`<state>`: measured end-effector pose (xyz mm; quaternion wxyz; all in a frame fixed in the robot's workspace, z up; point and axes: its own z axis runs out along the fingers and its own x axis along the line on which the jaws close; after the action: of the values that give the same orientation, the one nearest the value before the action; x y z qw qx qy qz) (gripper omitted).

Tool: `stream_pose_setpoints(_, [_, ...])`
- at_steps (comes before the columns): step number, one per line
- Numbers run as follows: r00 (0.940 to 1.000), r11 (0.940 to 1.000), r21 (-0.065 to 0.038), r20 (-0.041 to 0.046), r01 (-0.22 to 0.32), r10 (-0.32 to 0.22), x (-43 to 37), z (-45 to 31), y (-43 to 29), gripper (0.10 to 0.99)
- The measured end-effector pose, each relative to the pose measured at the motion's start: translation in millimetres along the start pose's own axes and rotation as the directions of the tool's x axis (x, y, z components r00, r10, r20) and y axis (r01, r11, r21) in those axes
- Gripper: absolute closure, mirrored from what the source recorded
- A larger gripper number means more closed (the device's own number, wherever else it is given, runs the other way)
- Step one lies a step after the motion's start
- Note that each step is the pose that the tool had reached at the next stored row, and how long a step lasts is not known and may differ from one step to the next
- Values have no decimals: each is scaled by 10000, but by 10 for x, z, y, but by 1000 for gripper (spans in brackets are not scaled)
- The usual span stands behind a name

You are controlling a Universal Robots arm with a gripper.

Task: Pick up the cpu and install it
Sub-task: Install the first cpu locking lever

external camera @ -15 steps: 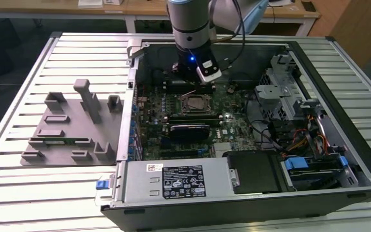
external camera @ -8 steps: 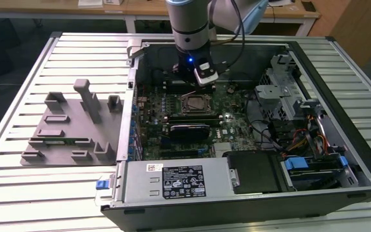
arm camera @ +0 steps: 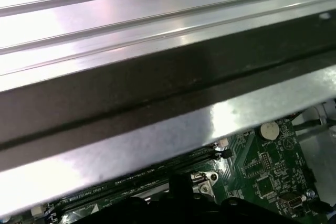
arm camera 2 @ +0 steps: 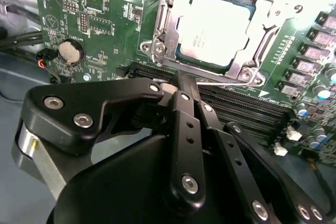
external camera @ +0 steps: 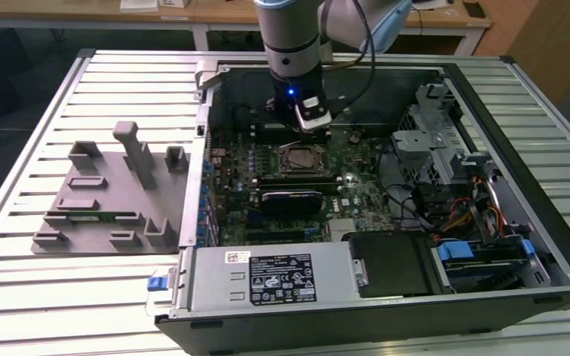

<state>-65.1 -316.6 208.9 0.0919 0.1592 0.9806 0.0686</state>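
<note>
In the second wrist view the cpu (arm camera 2: 218,27) sits seated in the motherboard's metal socket frame (arm camera 2: 163,30), in the upper middle of the frame. The claw (arm camera 2: 185,85) hangs just above the board, near the socket, its black fingers (arm camera 2: 184,129) drawn together and holding nothing. In the exterior view the open computer case (external camera: 562,245) lies on the slatted bench (external camera: 47,297), a grey holder tray (external camera: 107,196) at centre left.

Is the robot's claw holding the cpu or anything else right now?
Nothing is held. The cpu sits in its socket on the motherboard, and the claw is shut and empty just beside it.
</note>
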Motion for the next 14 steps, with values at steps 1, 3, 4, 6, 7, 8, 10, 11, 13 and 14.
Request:
stream_pose_setpoints(1, [10000, 10000, 13, 12, -75, 75, 2, 5, 4, 980])
stream_pose_setpoints(3, [9998, 9998, 32, 33, -196, 196, 8, 14, 16, 980])
stream_pose_setpoints(4, [9997, 9997, 39, 43, -252, 252, 12, 19, 23, 980])
stream_pose_setpoints(6, [9994, 9994, 53, 57, -334, 334, 21, 28, 40, 980])
stream_pose_setpoints(7, [9993, 9993, 59, 64, -373, 373, 25, 31, 49, 980])
stream_pose_setpoints(8, [9991, 9991, 65, 71, -413, 413, 30, 35, 58, 980])
stream_pose_setpoints(10, [9987, 9987, 78, 87, -501, 500, 40, 42, 73, 980])
stream_pose_setpoints(11, [9985, 9985, 86, 95, -546, 546, 47, 45, 78, 980])
stream_pose_setpoints(13, [9980, 9980, 97, 110, -631, 630, 58, 51, 82, 980])
stream_pose_setpoints(14, [9977, 9977, 103, 116, -667, 665, 62, 55, 81, 980])
